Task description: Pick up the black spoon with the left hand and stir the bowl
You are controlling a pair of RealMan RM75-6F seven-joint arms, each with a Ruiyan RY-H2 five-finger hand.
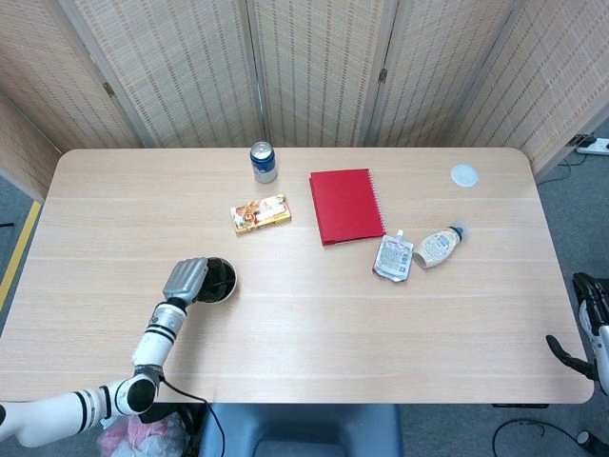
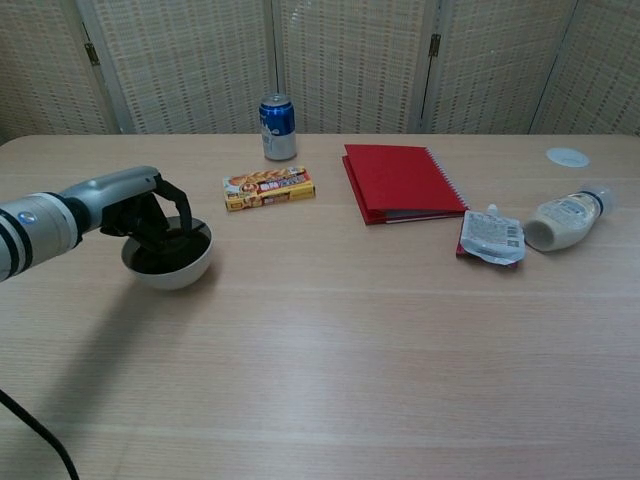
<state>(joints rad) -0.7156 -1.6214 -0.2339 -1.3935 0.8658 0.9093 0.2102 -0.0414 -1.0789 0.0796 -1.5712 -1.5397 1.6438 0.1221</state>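
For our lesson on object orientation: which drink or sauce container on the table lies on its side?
The pale plastic squeeze bottle at the right; the blue drink can stands upright.

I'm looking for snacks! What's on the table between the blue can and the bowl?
A yellow snack box lies between the blue can and the bowl, nearer the can. It shows in both views.
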